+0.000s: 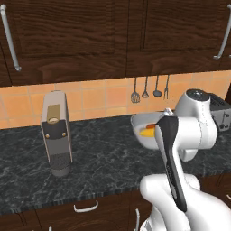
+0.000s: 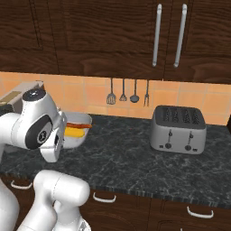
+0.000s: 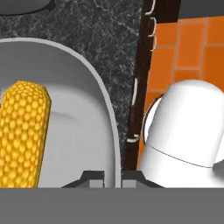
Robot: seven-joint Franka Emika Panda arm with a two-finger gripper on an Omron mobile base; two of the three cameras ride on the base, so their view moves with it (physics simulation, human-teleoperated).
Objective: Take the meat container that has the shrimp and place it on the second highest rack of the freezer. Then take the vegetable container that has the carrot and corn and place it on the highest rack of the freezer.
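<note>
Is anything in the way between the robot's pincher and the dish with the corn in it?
No, nothing visible is in the way. The gripper is shut on the rim of the vegetable container, one finger tip on each side of the rim, beside the corn.

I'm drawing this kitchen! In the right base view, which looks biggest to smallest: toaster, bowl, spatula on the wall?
1. Toaster
2. Bowl, though the arm hides part of it
3. Spatula

The spatula hangs farther back, so it may look smaller than it is.
</note>
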